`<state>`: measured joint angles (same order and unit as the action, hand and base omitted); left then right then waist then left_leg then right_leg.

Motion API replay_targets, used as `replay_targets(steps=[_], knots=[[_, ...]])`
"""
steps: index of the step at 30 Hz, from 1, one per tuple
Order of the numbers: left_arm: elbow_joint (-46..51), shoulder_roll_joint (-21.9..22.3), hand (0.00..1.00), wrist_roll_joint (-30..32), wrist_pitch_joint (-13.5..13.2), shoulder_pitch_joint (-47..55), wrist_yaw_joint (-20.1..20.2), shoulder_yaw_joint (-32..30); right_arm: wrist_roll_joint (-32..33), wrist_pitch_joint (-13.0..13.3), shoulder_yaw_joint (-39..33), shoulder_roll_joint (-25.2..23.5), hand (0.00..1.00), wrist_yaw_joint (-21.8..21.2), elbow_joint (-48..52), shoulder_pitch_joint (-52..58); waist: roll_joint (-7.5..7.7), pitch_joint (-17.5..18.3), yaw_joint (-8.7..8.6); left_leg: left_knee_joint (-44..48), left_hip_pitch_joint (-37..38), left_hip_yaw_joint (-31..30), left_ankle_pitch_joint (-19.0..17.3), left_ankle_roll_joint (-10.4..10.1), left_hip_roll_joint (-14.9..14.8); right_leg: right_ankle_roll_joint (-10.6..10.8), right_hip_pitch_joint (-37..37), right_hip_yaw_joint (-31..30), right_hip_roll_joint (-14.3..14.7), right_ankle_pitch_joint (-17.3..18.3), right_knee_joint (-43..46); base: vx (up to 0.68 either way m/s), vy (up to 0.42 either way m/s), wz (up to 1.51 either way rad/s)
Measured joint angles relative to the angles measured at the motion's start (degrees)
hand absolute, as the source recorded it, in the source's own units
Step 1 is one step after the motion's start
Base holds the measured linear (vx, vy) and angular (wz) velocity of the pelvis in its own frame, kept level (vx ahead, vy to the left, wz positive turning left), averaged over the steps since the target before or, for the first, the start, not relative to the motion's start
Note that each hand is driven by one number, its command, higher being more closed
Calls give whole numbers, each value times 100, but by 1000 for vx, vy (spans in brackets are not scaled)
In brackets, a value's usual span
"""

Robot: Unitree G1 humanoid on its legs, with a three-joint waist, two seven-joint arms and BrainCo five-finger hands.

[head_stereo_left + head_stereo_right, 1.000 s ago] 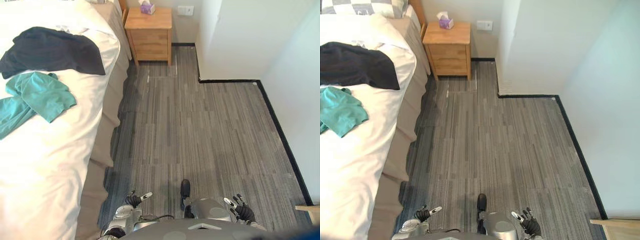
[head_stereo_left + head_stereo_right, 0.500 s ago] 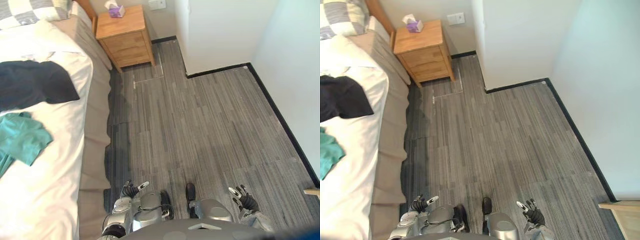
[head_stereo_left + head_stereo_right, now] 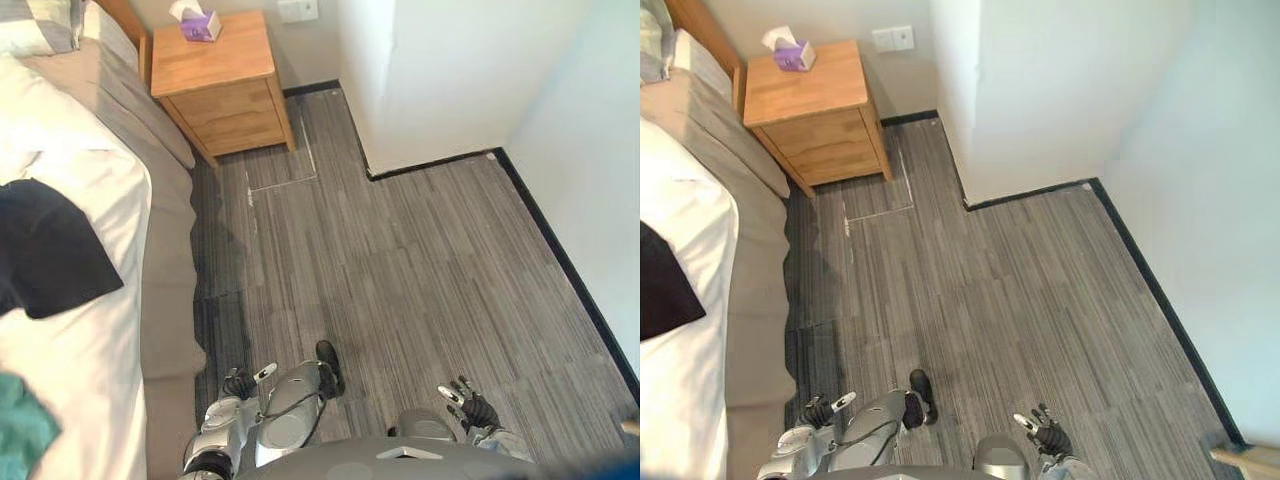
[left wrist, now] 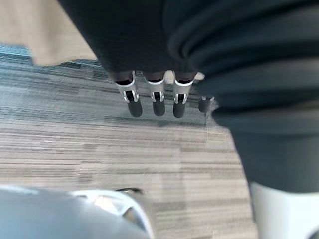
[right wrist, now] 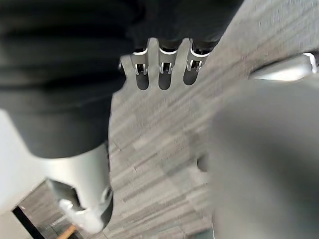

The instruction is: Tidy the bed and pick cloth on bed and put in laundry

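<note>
The room is bright, with soft, even light. The white duvet (image 3: 90, 340), up beyond the left hand's (image 3: 240, 385) fingers, glares almost blank. The white wall (image 3: 450, 70), well ahead of the right hand's (image 3: 470, 408) fingers, is nearly as pale. A dark shadow band lies on the grey floor (image 3: 400, 270) along the bed skirt (image 3: 165, 250), just ahead of the left fingertips. In the left wrist view the silver fingers (image 4: 155, 92) catch small glints.
</note>
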<state>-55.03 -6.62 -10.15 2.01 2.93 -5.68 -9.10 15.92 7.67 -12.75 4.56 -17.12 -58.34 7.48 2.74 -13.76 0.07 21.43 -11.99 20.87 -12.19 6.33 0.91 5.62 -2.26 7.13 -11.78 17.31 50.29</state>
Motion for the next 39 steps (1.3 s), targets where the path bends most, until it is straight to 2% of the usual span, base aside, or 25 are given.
replay_targets(steps=[1,3,6,8,9,10,11,12,13,16,17,18,19,21,24,26,27,28,30,32,33,34,37,38,39], knots=[[-40,4,0,-8,14,27,-87,28,-41,-8,16,15,0,73,18,-39,-18,-3,-25,-116,434,-125,-140,13,33,-45,-169,225,-110,50,522,613,87,44],[-69,-46,0,-51,10,116,-133,184,-34,-9,177,105,0,155,68,-104,-110,-55,-26,-592,1181,-339,-148,1,-29,-153,-425,443,5,164,460,591,48,41],[-80,-41,0,-232,9,83,-220,271,95,15,305,126,0,158,211,-215,-219,-132,-64,-1117,1863,-628,-128,-44,-317,-203,-1072,741,406,158,-1048,460,-52,48],[-80,-31,0,-401,43,11,-245,370,203,31,425,131,0,156,306,-219,-207,-150,-95,-1253,2035,-891,-134,-53,-432,-200,-1483,605,642,-377,-2465,450,-161,65],[-83,13,0,-442,74,-31,-253,405,244,42,450,128,0,167,369,-214,-186,-189,-171,-1262,2131,-1096,-206,-179,-489,-122,-1609,300,765,-1007,-3606,455,-250,98],[-119,0,0,-447,113,-33,-288,419,273,77,468,91,0,202,394,-169,-54,-206,-254,-1262,2217,-1317,-309,-352,-408,109,-1697,-51,696,-1461,-4365,446,-278,112],[-167,-36,0,-457,117,-37,-307,425,275,83,473,56,0,220,416,-121,27,-237,-264,-1256,2336,-1426,-392,-494,-357,206,-1729,-201,594,-1530,-4461,598,-414,129],[-247,-44,0,-489,128,-49,-314,397,299,84,475,31,0,264,454,-36,58,-279,-279,-1235,2608,-1642,-636,-769,-374,89,-1679,-340,568,-2122,-4212,606,-428,122],[-250,-15,0,-498,162,-30,-318,396,295,91,473,88,0,319,478,-10,-141,-313,-295,-1169,2721,-1816,-718,-866,-576,-161,-1664,-369,681,-2358,-3836,611,-429,103],[-228,141,0,-552,144,8,-358,338,304,129,540,273,0,398,634,-189,-416,-296,-196,-331,2325,-1881,-582,-1080,-858,-552,-1937,-138,778,-1767,-2968,389,-314,39],[-242,190,0,-665,166,13,-412,344,306,48,543,339,0,405,684,-252,-532,-260,-250,692,1868,-1859,-360,-1291,-1064,-602,-1788,71,782,-1441,-2796,363,-326,59],[-241,194,0,-684,164,10,-423,344,308,31,551,341,0,405,690,-264,-553,-269,-261,961,1765,-1831,-262,-1312,-1120,-622,-1718,120,788,-1391,-2805,407,-326,77],[-230,191,0,-744,152,-16,-421,343,301,0,600,323,0,399,714,-265,-611,-313,-292,2037,1298,-1730,208,-1324,-1370,-739,-1311,295,836,-1250,-2965,315,-223,58],[-229,185,0,-755,132,-76,-414,343,290,-27,573,323,0,383,650,-249,-597,-349,-227,2717,950,-1356,-166,-1333,-1534,-820,-749,563,812,-1250,-3218,303,-190,56],[-190,258,0,-784,121,-114,-411,377,157,23,467,277,0,375,669,-241,-586,-353,-256,1255,718,-485,-327,-1303,-1242,-790,-223,955,600,-1220,-3601,242,-84,61],[-190,307,0,-810,130,-135,-412,411,63,22,440,276,0,375,662,-222,-646,-354,-259,-62,666,-219,143,-1238,-1063,-679,-87,1193,548,-1138,-3651,169,31,62],[-176,312,0,-879,128,-154,-413,378,65,20,421,263,0,377,623,-194,-567,-402,-199,-448,754,-223,516,-945,-926,-599,21,1292,455,-1045,-3641,191,69,85],[-174,249,0,-869,135,-158,-420,377,66,31,417,197,0,373,640,-177,-521,-379,-188,-719,825,-244,603,-1063,-769,-474,171,1466,320,-980,-3757,190,70,90],[-55,220,0,-877,134,-175,-415,260,66,59,463,180,0,347,666,-172,-418,-469,-131,-441,707,-77,570,-1179,-805,-418,469,1632,310,-1061,-4160,180,94,80],[23,159,0,-873,120,-203,-391,108,71,90,507,147,0,333,595,-221,-326,-527,-5,-18,457,546,243,-1234,-951,-352,787,1816,214,-1122,-4459,158,136,55],[-3,159,0,-830,126,-180,-384,87,80,130,585,240,0,330,523,-218,-397,-496,33,-281,392,783,254,-1178,-1115,-135,835,1871,199,-999,-4389,169,170,14],[-32,162,0,-821,134,-146,-357,55,88,162,646,313,0,336,456,-292,-464,-469,91,-226,406,927,296,-777,-1135,-16,867,1854,149,-927,-4312,196,205,0],[-46,88,0,-577,214,-58,-349,-71,90,286,762,268,0,338,499,-582,-243,-371,192,-123,403,993,-143,-385,-631,431,477,1706,-522,-625,-3376,342,284,0],[-62,78,0,-497,248,-67,-351,-92,95,286,760,263,0,342,524,-592,-225,-369,215,-135,417,930,-172,-307,-504,450,330,1680,-712,-557,-2910,336,224,41],[-76,69,0,-355,256,-67,-355,-87,144,287,757,260,0,343,529,-595,-200,-380,192,-188,522,849,-158,-174,-339,308,26,1543,-996,-551,-2016,289,151,84]])
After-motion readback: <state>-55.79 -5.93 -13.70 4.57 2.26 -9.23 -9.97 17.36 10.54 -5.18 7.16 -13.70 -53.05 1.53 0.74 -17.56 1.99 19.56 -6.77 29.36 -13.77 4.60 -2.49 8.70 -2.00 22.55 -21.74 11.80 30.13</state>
